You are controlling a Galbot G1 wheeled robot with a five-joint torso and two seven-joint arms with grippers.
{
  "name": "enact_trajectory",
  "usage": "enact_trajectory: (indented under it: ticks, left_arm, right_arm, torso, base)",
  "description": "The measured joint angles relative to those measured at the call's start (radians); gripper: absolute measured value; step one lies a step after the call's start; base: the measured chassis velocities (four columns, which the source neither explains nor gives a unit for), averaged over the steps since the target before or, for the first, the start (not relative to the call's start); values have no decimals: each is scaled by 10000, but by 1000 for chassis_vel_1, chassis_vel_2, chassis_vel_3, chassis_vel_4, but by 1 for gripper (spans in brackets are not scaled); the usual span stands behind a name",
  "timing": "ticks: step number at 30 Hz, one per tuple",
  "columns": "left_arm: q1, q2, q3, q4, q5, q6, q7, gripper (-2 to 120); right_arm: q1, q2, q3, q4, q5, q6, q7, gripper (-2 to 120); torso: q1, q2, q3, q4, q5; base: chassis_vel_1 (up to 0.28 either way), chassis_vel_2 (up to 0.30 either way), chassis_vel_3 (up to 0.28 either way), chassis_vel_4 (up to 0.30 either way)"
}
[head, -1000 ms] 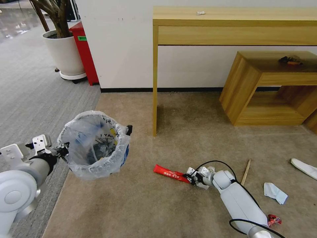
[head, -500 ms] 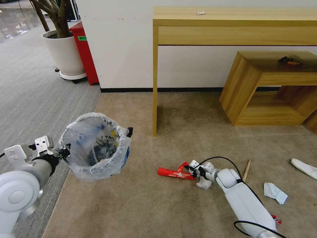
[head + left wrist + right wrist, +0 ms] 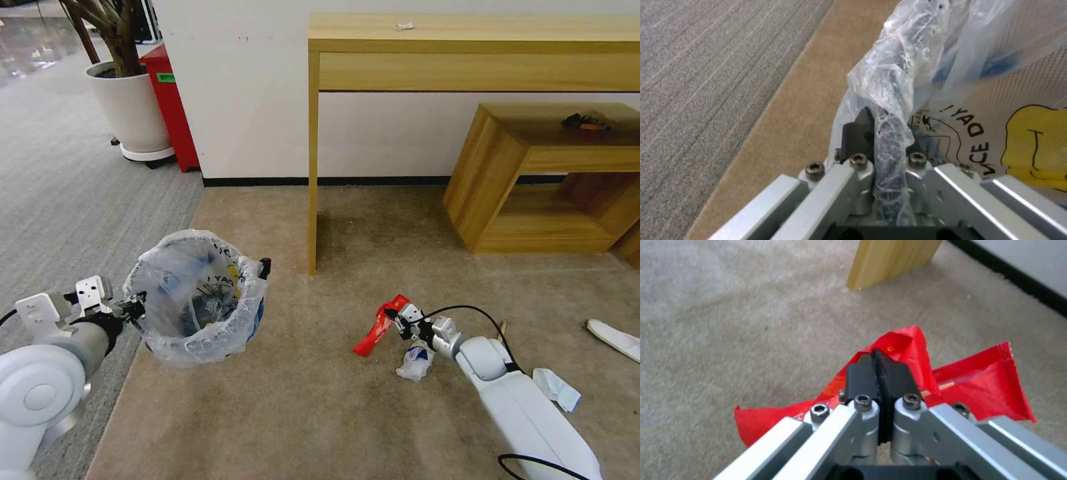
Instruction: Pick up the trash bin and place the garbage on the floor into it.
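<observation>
Now the right gripper (image 3: pixel 398 319) is clamped on the wrapper (image 3: pixel 377 328), lifting it off the floor (image 3: pixel 320 413). Left gripper (image 3: pixel 130 307) pinches the bin (image 3: pixel 200 293) rim, holding it up to receive litter.

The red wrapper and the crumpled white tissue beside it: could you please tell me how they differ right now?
The red wrapper is long, flat and glossy; the tissue is a small crumpled white wad. The wrapper is pinched in the right end effector and hangs tilted, while the tissue lies loose on the floor, ungripped. Both are litter outside the trash bin, which the left end effector holds by its rim.
</observation>
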Motion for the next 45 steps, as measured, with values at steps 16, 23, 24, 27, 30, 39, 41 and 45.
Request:
enact_trajectory:
  ticks: [16,23,24,27,30,39,41,45]
  left_arm:
    - [102,-81,618,-125,254,0,137,0]
    - [265,-13,957,-402,27,0,242,0]
    - [282,5,1000,-455,-29,0,254,0]
    - [320,80,1175,-566,-169,0,307,0]
    - [322,169,1383,-561,-177,0,421,0]
    - [-25,368,2263,-421,-276,0,866,0]
    - [-189,446,2543,-313,-308,0,939,0]
    - [-421,479,2864,-110,-350,0,1051,0]
  right_arm:
    - [-719,-994,904,2903,2007,144,409,0]
    - [-731,-1113,1075,3926,3565,388,630,0]
    - [-716,-1118,1075,4017,3737,413,647,0]
    - [-626,-1121,1066,4328,4278,556,623,0]
    - [-548,-1109,1021,4644,4718,642,513,0]
    - [24,-896,252,5028,5612,1049,159,0]
    - [194,-789,-12,4924,5828,1150,75,0]
    - [369,-555,-348,4703,6040,1290,-164,0]
  torso:
    - [0,0,0,0,-2]
    - [0,0,1,1,0]
    - [0,0,1,1,0]
    - [0,0,1,0,0]
    - [0,0,1,0,-2]
    - [0,0,1,1,-2]
    - [0,0,1,1,-3]
    - [0,0,1,0,-3]
  base:
    - [0,0,0,0]
    - [0,0,0,0]
    - [0,0,0,0]
    - [0,0,0,0]
    - [0,0,0,0]
    - [0,0,0,0]
    - [0,0,0,0]
    - [0,0,0,0]
